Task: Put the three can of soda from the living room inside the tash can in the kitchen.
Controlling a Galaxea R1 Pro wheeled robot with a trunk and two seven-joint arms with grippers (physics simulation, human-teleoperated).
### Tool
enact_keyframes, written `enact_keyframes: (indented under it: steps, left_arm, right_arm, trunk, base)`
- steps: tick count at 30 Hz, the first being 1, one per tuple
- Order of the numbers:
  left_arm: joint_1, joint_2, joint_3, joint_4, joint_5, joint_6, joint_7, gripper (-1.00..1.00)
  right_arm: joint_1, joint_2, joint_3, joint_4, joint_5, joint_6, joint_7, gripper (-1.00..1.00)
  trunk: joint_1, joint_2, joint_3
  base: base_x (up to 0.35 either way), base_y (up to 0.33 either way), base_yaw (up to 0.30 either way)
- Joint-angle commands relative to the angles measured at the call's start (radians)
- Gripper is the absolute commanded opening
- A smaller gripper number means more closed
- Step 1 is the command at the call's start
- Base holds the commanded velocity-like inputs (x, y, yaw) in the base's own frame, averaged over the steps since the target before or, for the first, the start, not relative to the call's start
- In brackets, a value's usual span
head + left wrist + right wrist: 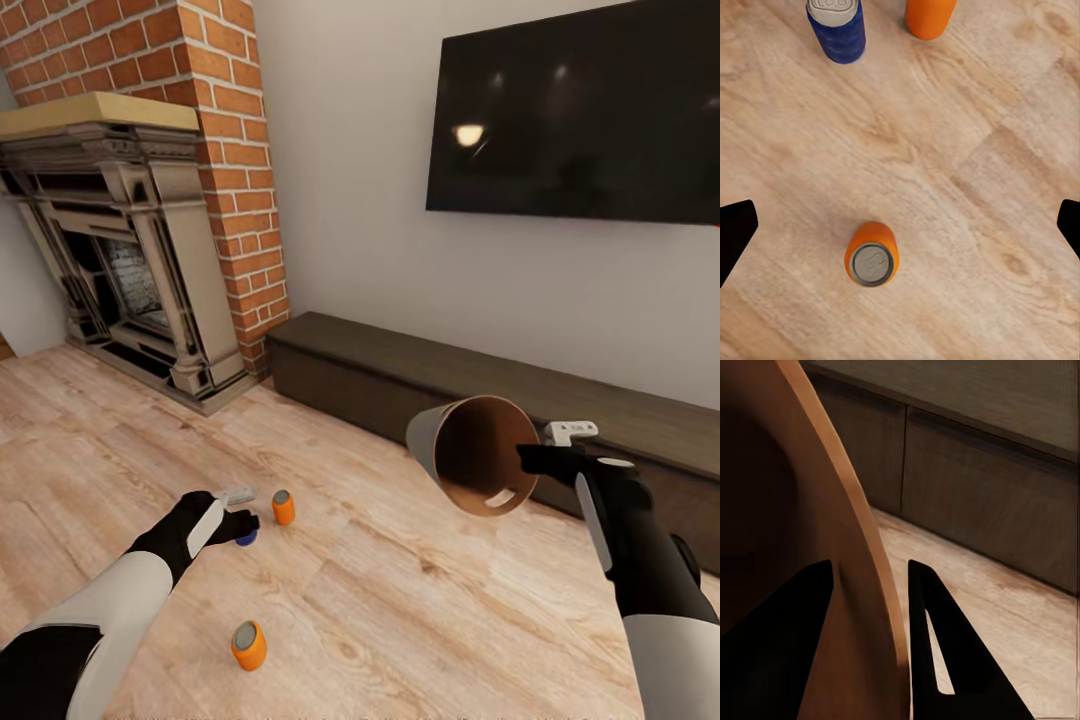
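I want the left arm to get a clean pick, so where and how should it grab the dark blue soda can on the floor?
Grip the dark blue can across its round side wall, about mid-height, coming down from above. It stands upright on the wood floor with its grey top up. The left pincer hangs open above it. An orange can stands close beside it, so probably keep the fingers off that side.

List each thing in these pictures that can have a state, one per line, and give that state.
Bin: held off the floor, tipped on its side, nothing seen inside.
Near orange can: upright on the floor.
Far orange can: upright on the floor.
Blue can: upright on the floor.
Left gripper: open, above the cans.
Right gripper: shut on the bin's rim.
TV: off.
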Motion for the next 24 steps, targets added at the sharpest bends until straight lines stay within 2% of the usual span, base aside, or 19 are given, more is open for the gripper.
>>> enact_keyframes:
  steps: [1, 4, 9, 20, 24]
  left_arm:
    - [0.0, -0.001, 0.0, 0.0, 0.0, 0.0, 0.0, 1.0]
    - [0.0, -0.005, 0.0, 0.0, -0.001, 0.0, 0.0, 1.0]
    - [0.0, -0.006, 0.0, 0.0, -0.002, 0.0, 0.0, 1.0]
    - [0.0, -0.005, 0.0, 0.0, -0.001, 0.0, 0.0, 1.0]
    - [0.0, -0.004, 0.0, 0.0, 0.001, 0.001, -0.002, 1.0]
  right_arm:
    - [-0.001, 0.0, 0.001, -0.015, -0.017, 0.015, 0.005, -1.0]
    - [-0.005, 0.0, 0.006, -0.087, -0.017, 0.089, 0.005, -1.0]
    - [-0.021, 0.0, 0.008, -0.138, -0.017, 0.146, 0.005, -1.0]
    - [-0.034, 0.0, 0.011, -0.157, -0.018, 0.178, 0.005, -1.0]
    - [-0.036, 0.0, 0.05, -0.157, -0.016, 0.18, 0.005, -1.0]
  trunk:
    - [0.004, -0.007, -0.003]
    - [0.015, -0.028, -0.012]
    - [0.034, -0.063, -0.028]
    - [0.077, -0.14, -0.063]
    - [0.092, -0.168, -0.075]
  base:
    - [0.0, 0.0, 0.0]
    - [0.0, 0.0, 0.0]
    - [0.0, 0.0, 0.0]
    - [0.0, 0.0, 0.0]
    - [0.0, 0.0, 0.0]
